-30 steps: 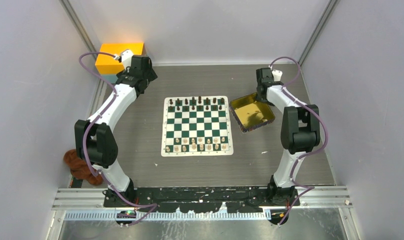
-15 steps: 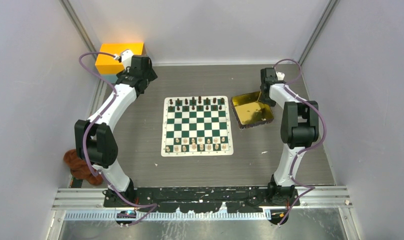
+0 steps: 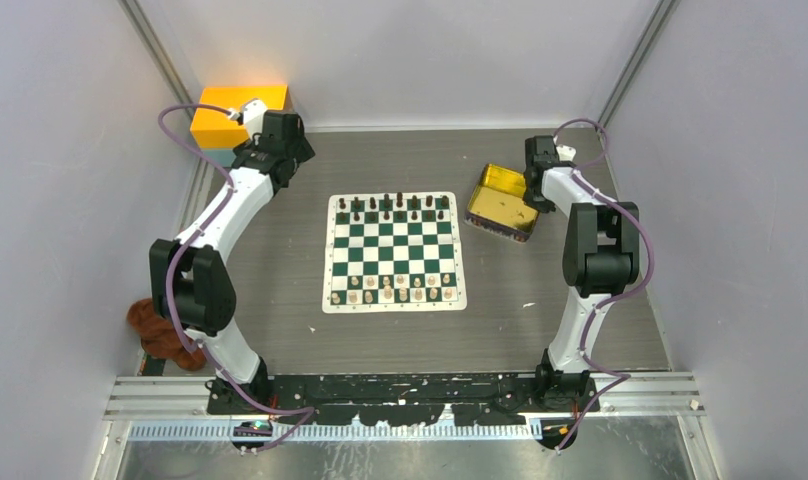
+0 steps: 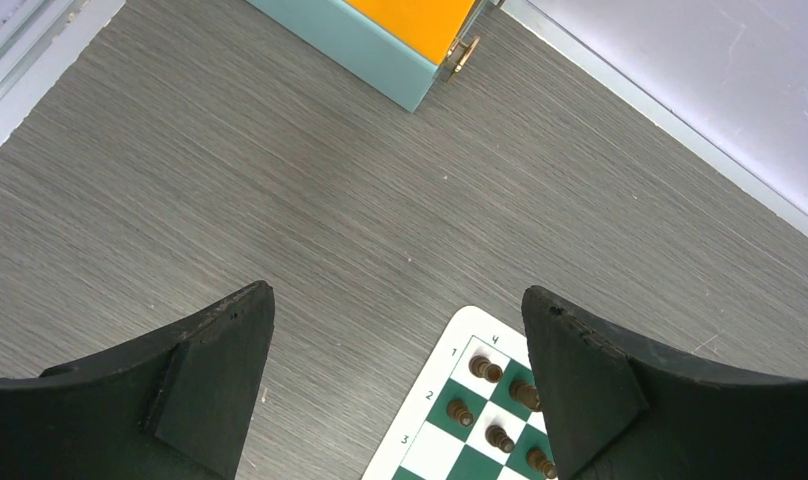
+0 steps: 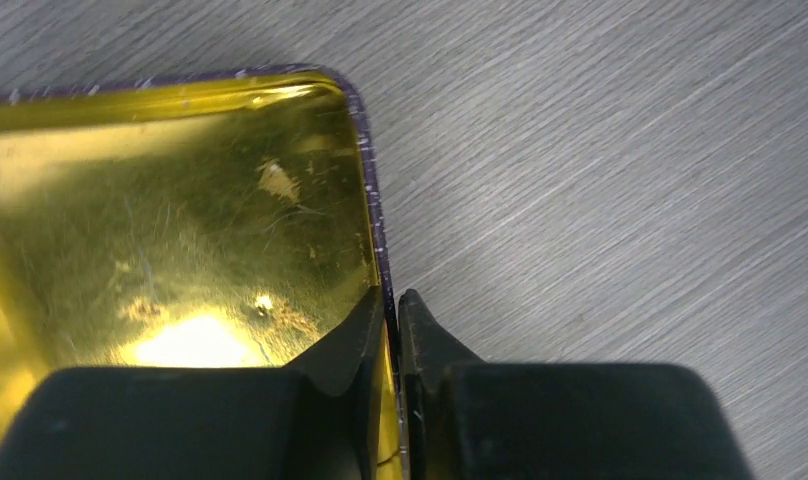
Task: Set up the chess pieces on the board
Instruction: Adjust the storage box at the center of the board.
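A fixed overhead view shows a grey wood-grain worktop (image 3: 280, 300) with two white-and-black robot arms bolted at its near edge. In the middle of the worktop lies the flat square board of green and white checks with a white border (image 3: 394, 252). The small dark brown chess pieces (image 3: 392, 208) stand in two rows along the board's far edge, and the small pale tan chess pieces (image 3: 392, 289) stand in two rows along its near edge, while the squares between them are bare. The left gripper (image 4: 398, 295) hovers over bare worktop near the far left corner with its two black fingers spread wide and nothing between them. Its wrist camera shows one corner of the board with a few dark pieces on it. A rectangular box with an orange top and teal side (image 3: 238, 115) sits in the far left corner. Toward the far right corner, just beside the board's far right corner but apart from it, is the shiny gold rectangular metal tray (image 3: 495, 200), turned at an angle to the board. The right gripper (image 5: 392, 320) pinches the tray's thin side wall, one finger inside and one outside. Whether the tray is lifted off the surface cannot be told. A crumpled rust-brown cloth (image 3: 160, 330) lies at the left edge.
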Available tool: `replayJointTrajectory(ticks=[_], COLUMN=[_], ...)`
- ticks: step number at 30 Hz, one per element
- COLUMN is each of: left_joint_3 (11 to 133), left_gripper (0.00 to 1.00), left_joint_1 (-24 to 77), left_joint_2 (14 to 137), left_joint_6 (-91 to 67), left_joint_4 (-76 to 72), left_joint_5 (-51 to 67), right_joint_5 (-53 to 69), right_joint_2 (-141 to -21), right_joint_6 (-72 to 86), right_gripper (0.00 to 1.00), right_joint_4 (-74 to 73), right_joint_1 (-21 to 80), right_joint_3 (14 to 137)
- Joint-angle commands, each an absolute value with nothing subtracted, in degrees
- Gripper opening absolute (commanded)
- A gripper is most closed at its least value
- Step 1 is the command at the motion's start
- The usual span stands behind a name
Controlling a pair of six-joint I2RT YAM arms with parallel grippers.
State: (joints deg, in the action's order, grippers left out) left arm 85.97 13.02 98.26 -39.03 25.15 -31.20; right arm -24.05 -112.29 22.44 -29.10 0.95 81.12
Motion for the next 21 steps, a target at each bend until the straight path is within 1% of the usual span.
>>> replayJointTrajectory(ticks=[1,4,9,15,21], left_joint_3=[88.5,89.5,90.4,89.9,89.5], left_gripper=[0.94,0.94,0.93,0.93,0.93], left_joint_1=[13.1,13.1,13.1,13.1,13.1], left_joint_2=[99.2,100.3,101.6,101.8,101.1], left_joint_6=[-39.8,-40.2,-40.8,-41.1,-41.0], left_joint_4=[23.1,23.0,23.1,23.0,23.1], left_joint_5=[-31.6,-31.2,-30.5,-30.1,-30.1], right_joint_5=[-27.8,-29.3,-30.9,-31.7,-34.8], right_joint_2=[-112.3,-111.9,-111.1,-111.2,-110.9], right_joint_6=[25.4,27.1,29.7,37.7,50.1], right_gripper=[0.12,0.05,0.01,0.01,0.01], right_joint_4=[-28.9,-29.5,-30.1,-32.2,-34.5], right_joint_1=[0.8,0.8,0.7,0.8,0.7], right_joint_3=[82.3,81.8,80.5,79.5,78.3])
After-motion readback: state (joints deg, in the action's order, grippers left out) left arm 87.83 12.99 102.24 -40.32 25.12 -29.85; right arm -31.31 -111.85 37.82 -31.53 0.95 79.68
